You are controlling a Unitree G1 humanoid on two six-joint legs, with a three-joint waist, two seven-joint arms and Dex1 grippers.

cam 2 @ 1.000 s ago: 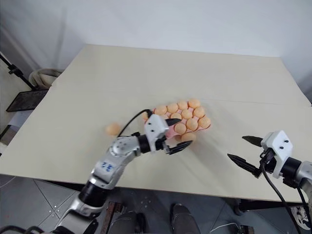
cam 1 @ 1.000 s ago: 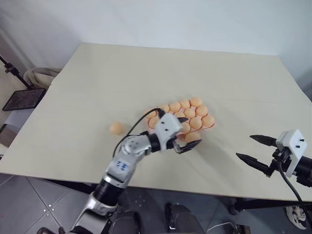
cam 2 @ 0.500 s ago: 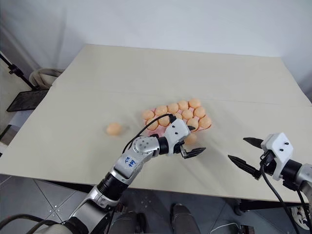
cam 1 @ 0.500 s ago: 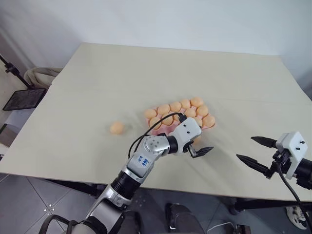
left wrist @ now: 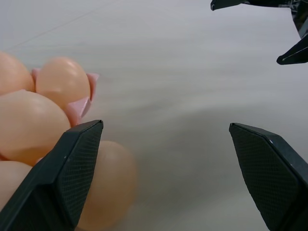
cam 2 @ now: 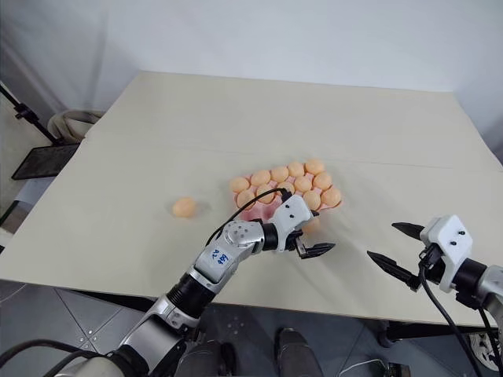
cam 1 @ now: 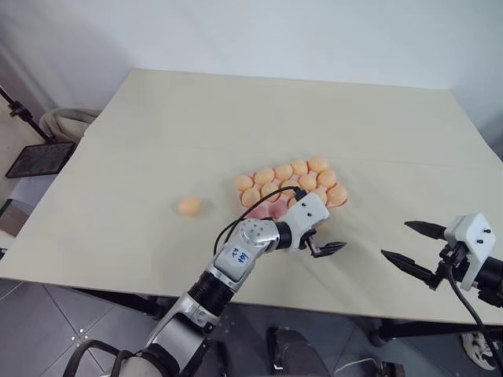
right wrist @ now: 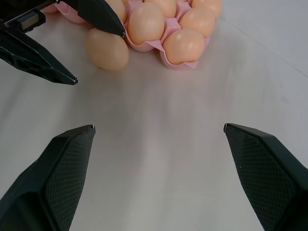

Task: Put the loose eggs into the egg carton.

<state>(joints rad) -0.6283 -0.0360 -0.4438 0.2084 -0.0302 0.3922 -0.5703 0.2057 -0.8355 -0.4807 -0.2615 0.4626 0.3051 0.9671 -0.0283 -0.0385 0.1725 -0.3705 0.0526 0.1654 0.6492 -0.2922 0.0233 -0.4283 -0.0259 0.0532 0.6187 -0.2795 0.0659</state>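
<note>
Now, here is what I see from my seat.
Surface (cam 1: 157, 141): pale, wide; it carries everything.
Egg carton (right wrist: 153, 44): pink, near the middle of the surface, long side slanting up toward the right, most cups filled with eggs.
Loose egg by carton (right wrist: 108, 49): touching the carton's near edge, on its side, just beside one left finger.
Other loose egg (cam 1: 189, 206): alone, well to the left.
Left end effector (cam 1: 324, 241): fingers spread wide, holding nothing.
Right end effector (cam 1: 413, 247): wide apart, holding nothing, well apart from the carton.
</note>
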